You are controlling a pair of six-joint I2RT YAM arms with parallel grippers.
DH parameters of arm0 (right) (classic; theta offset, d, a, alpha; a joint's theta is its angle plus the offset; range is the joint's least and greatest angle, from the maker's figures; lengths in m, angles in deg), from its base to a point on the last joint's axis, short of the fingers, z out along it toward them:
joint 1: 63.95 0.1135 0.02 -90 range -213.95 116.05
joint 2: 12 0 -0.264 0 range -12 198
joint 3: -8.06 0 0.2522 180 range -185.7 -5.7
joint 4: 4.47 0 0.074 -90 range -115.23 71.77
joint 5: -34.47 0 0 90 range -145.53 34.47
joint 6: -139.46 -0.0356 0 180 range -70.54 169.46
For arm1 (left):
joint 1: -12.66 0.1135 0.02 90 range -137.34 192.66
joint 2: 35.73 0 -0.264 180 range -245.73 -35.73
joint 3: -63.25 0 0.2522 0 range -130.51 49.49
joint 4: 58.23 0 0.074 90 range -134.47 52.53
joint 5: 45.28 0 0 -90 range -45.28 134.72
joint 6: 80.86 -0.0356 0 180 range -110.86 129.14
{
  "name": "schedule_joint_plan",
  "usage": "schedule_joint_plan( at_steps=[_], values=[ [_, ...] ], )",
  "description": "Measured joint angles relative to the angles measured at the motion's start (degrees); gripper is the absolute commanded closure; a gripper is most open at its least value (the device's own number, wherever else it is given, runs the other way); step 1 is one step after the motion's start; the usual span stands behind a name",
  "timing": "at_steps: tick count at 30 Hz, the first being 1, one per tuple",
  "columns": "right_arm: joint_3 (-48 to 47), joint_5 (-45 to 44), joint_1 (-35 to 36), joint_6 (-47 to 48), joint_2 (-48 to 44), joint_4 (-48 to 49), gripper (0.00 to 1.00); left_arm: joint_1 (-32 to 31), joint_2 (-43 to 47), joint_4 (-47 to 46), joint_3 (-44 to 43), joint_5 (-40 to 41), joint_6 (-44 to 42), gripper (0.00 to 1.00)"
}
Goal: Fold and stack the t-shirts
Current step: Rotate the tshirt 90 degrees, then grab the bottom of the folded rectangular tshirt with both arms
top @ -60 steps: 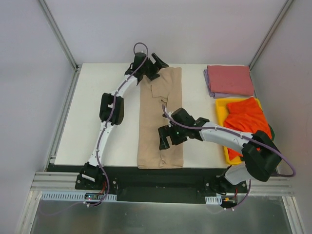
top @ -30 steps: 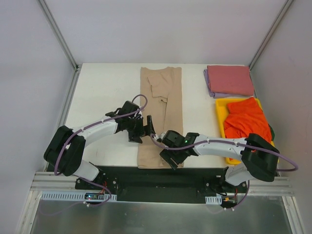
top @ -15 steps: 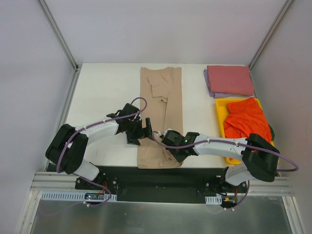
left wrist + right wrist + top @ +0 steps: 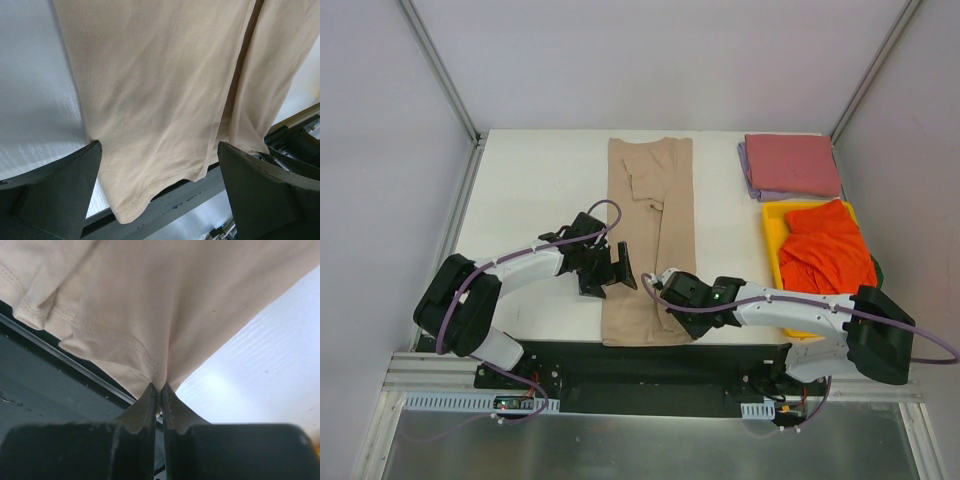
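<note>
A tan t-shirt point(image 4: 650, 215), folded into a long strip, lies down the middle of the white table point(image 4: 530, 190), its hem hanging over the near edge. My right gripper point(image 4: 668, 303) is shut on the hem's near right corner; in the right wrist view the cloth point(image 4: 150, 300) is pinched between the closed fingertips point(image 4: 161, 390). My left gripper point(image 4: 623, 268) stands open at the strip's left edge. In the left wrist view its fingers point(image 4: 55, 195) straddle the shirt's lower part point(image 4: 165, 90) without gripping it.
A folded dusty pink-red shirt point(image 4: 792, 163) lies on a lavender one point(image 4: 751, 182) at the back right. A crumpled orange-red shirt point(image 4: 825, 250) fills the yellow tray point(image 4: 771, 225) on the right. The dark table frame point(image 4: 650, 355) runs along the near edge.
My right gripper has closed on the tan shirt's hem corner and shifted slightly right. The left gripper came from the shirt's far end to its near left edge and stayed open.
</note>
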Motion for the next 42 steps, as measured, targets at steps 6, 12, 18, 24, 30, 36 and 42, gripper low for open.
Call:
schedule_joint_plan(
  at_steps=[6, 12, 18, 24, 30, 36, 42],
  values=[
    [0.2, -0.31, 2.67, -0.81, 0.02, -1.95, 0.51, 0.0, -0.02, 0.61, 0.0, -0.02, 0.44, 0.01],
    [1.2, 1.11, 4.81, -2.1, -0.48, -3.13, 0.13, 0.0, 0.0, 0.81, 0.0, -0.11, 0.81, 0.01],
    [0.79, 0.74, 4.79, -3.04, -6.36, -0.83, 0.04, 0.0, 0.42, 0.9, 0.0, -0.63, 0.72, 0.01],
    [-1.51, 2.1, -1.07, -5.62, -7.8, 2.71, 0.04, 0.0, 2.78, 1.25, 0.0, -1.4, 0.7, 0.01],
    [1.6, 4.9, -7.85, -14.25, -9.97, 3.28, 0.04, -0.02, 13.7, 5.53, 2.91, -1.2, 0.74, 0.01],
    [11.13, 9.53, -10.14, -25.86, -17.0, 3.63, 0.01, -0.2, 23.34, 12.04, 11.93, -1.86, 1.81, 0.02],
    [17.53, 14.38, -11.04, -34.56, -18.29, 6.8, 0.23, -2.64, 24.33, 14.97, 16.59, -3.82, 3.34, 0.17]
  ],
)
